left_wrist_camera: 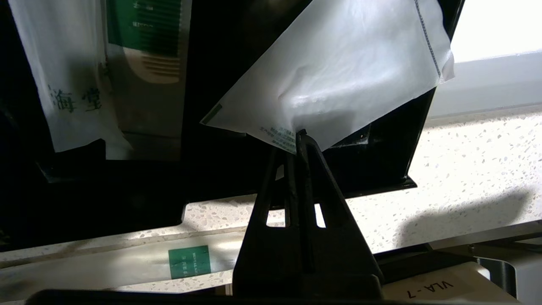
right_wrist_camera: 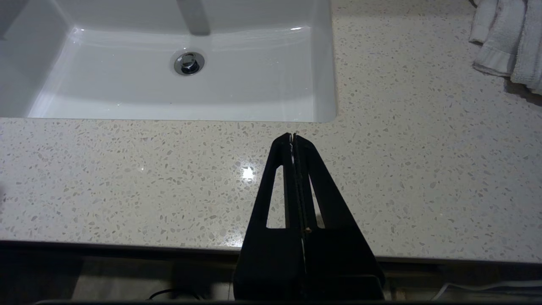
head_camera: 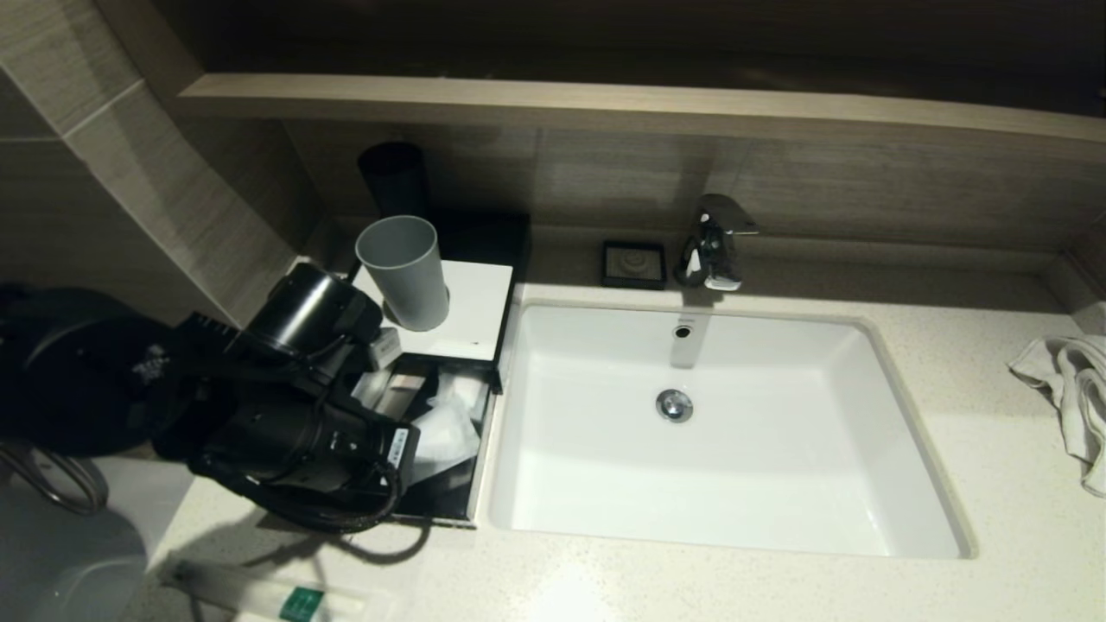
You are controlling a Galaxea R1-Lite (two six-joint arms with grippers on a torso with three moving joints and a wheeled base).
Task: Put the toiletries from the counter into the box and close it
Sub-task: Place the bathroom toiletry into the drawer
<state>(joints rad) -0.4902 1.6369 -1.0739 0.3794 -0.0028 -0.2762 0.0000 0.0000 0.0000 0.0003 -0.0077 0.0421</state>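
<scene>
Over the black drawer, the left hand pinches a translucent white sachet.

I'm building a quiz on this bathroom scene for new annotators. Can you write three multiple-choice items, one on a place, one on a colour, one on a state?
1. Where does the grey cup stand?
A. in the sink
B. on the box's white top panel
C. on the towel

2. What colour is the label on the long packet lying on the counter?
A. red
B. blue
C. green

3. How is the left gripper?
A. shut on a white sachet over the open drawer
B. open, holding nothing
C. shut on the cup

Answers: 1 B, the cup's base rests on the panel; 2 C, green square shows; 3 A, fingertips pinch the sachet's edge.
</scene>
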